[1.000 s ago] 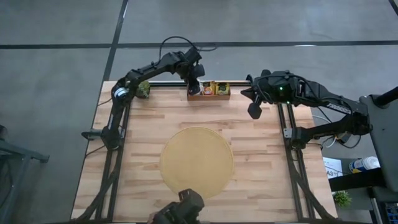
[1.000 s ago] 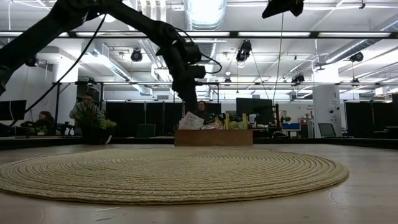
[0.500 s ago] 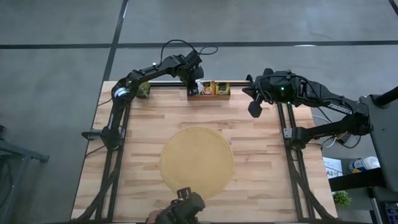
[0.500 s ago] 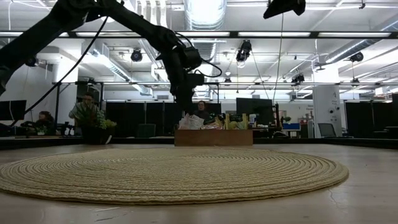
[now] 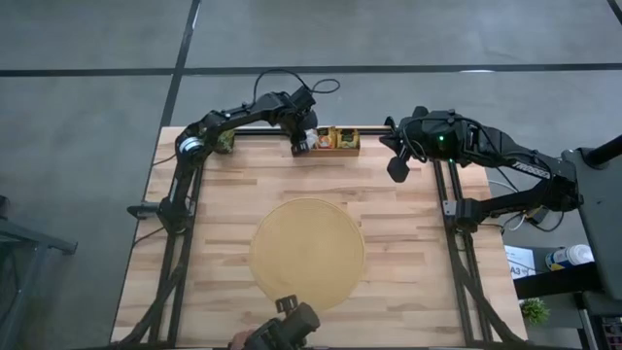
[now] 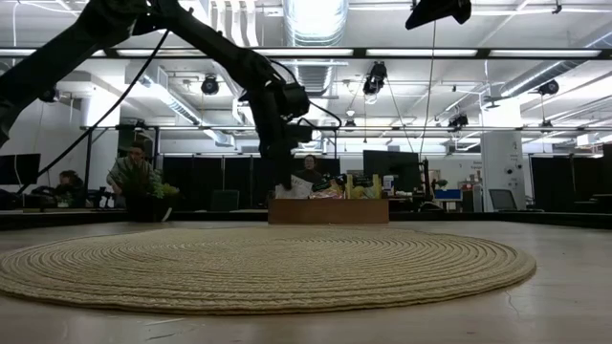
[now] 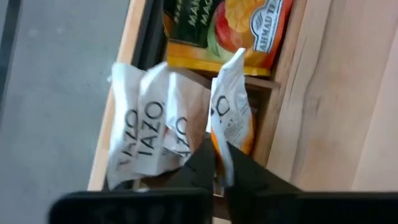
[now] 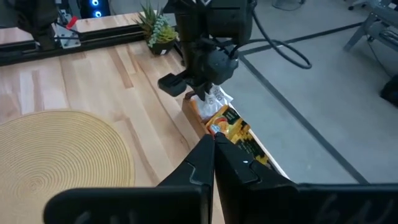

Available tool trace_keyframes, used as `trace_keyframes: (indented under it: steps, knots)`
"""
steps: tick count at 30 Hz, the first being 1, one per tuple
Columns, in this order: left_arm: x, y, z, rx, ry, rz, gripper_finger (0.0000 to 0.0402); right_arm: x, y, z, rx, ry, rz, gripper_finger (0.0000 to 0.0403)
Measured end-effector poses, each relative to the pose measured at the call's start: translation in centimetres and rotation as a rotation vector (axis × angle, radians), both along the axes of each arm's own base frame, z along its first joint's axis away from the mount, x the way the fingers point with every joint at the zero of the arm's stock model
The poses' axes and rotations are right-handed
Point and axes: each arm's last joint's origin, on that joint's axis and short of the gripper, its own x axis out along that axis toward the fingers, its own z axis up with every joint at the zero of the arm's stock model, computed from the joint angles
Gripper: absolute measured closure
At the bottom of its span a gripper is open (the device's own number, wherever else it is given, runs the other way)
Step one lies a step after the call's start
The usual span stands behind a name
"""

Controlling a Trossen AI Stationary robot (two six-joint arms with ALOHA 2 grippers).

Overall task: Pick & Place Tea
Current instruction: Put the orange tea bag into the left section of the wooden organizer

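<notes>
Your left gripper (image 7: 219, 163) is pinched on a white-and-orange sachet (image 7: 230, 109) to lift it from the wooden tray (image 5: 327, 150), while your right gripper (image 8: 213, 149), fingers together, waits nearby.

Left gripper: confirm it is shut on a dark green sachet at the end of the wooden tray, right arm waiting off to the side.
Wrong on colour. The left wrist view shows the left gripper shut on a white sachet with an orange mark, not a dark green one. It is at the wooden tray's end, and the right gripper waits aside.
</notes>
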Motion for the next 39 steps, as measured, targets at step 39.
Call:
trace_keyframes:
  steps: [39]
  knots:
    - [-1.4, -0.4, 0.8, -0.068, -0.102, 0.149, 0.0401, 0.0, 0.0, 0.0, -0.005, 0.003, 0.004, 0.0394]
